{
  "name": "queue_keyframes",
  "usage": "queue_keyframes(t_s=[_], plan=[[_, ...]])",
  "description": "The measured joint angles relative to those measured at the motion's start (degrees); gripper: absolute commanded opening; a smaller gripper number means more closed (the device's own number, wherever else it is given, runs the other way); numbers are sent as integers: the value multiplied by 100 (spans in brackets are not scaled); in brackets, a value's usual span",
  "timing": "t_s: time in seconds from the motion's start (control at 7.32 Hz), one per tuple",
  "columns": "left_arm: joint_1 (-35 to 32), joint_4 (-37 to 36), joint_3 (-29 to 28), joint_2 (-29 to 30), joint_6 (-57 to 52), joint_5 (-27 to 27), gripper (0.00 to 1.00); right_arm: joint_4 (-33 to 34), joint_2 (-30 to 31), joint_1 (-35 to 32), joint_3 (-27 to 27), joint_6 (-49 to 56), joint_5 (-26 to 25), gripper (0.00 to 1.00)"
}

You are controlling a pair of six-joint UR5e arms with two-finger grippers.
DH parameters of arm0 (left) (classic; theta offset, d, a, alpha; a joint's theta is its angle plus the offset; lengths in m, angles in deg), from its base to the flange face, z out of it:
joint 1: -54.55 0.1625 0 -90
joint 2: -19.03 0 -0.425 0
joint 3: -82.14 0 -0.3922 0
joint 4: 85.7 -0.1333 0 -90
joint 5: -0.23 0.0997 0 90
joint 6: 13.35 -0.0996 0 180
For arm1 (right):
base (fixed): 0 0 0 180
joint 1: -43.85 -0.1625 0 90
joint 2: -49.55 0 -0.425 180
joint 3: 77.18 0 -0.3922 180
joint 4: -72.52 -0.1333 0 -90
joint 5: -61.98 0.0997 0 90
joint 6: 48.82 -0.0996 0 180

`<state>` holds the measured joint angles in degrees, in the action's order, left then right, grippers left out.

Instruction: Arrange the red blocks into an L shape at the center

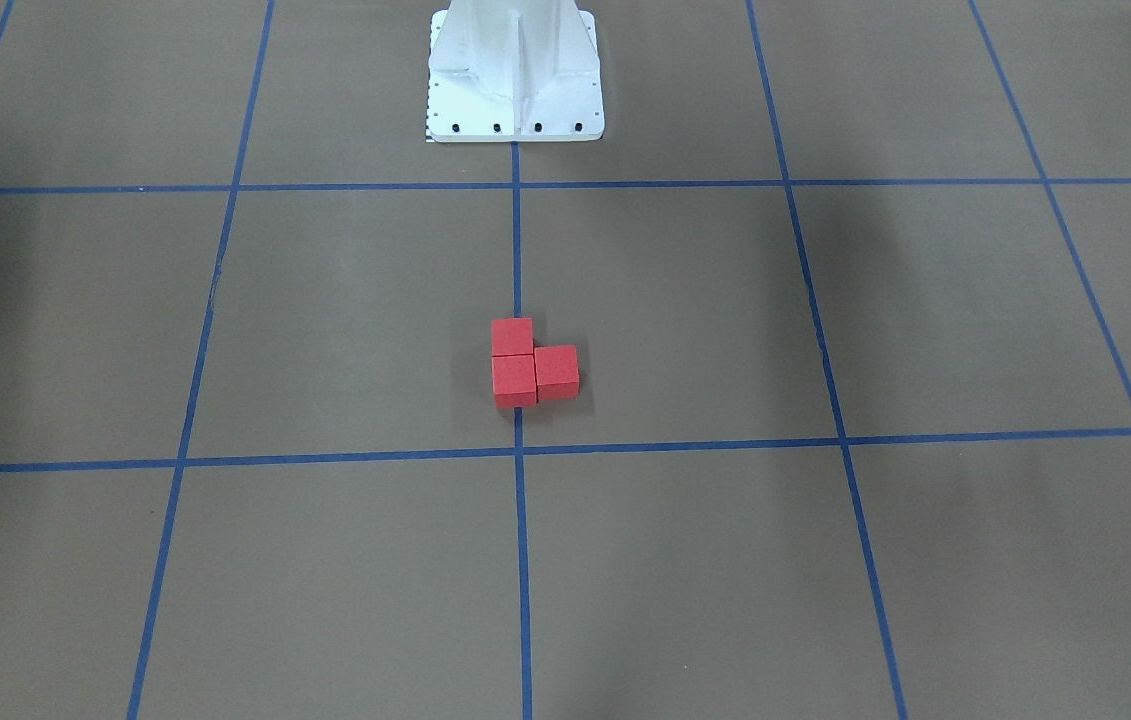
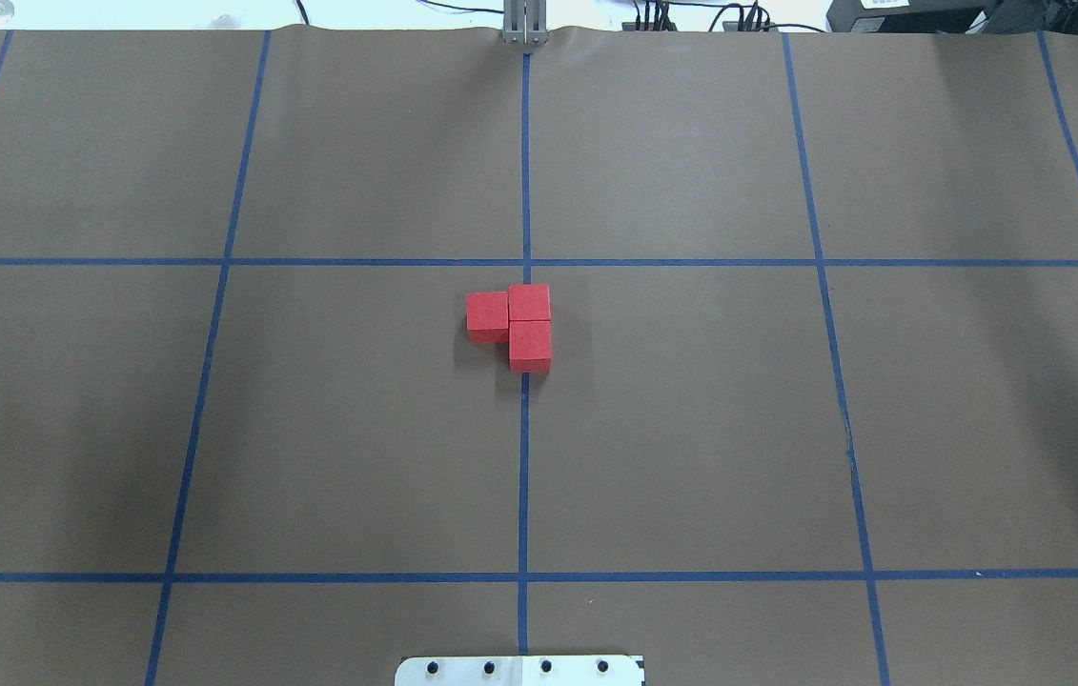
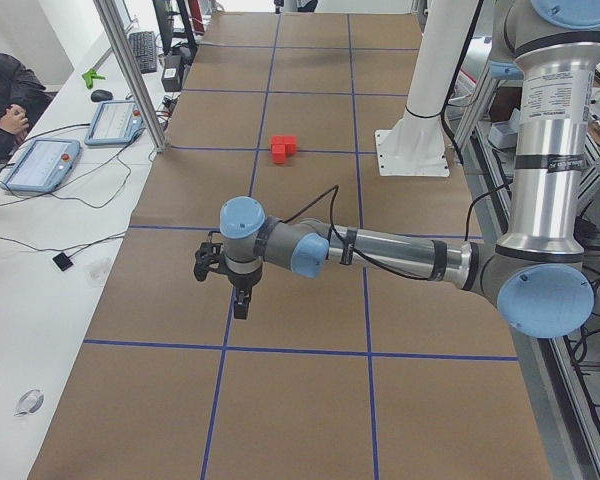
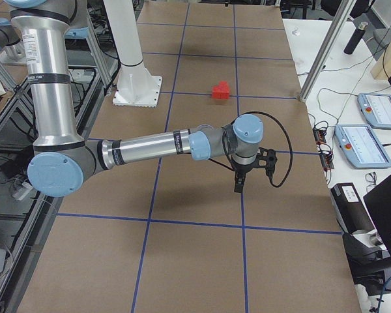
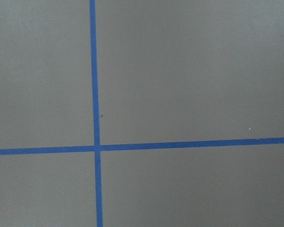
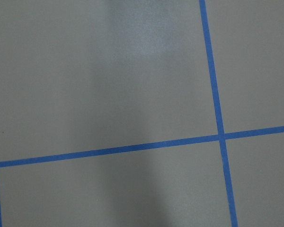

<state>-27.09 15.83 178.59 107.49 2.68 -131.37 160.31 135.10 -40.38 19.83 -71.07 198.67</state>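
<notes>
Three red blocks sit touching in an L on the brown surface at the middle blue tape line (image 2: 524,448). In the overhead view two blocks (image 2: 529,302) (image 2: 530,345) lie on the line and the third (image 2: 487,315) is at their left. The group also shows in the front view (image 1: 532,364), the left side view (image 3: 283,148) and the right side view (image 4: 220,90). My left gripper (image 3: 239,308) hangs over the table far from the blocks, fingers down; it is open. My right gripper (image 4: 238,187) hangs likewise at the other end; it is open.
The white metal post stands at the table's edge behind the blocks. Both wrist views show only brown surface and blue tape crossings. Tablets (image 3: 40,165) and cables lie on the white side table, where a person (image 3: 5,110) sits.
</notes>
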Motion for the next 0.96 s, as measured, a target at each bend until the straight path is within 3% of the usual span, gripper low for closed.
queue_keyframes(t_s=[0.96], plan=[[-664, -422, -75, -135, -1626, -195, 100, -296, 194, -102, -232, 199, -5, 99]])
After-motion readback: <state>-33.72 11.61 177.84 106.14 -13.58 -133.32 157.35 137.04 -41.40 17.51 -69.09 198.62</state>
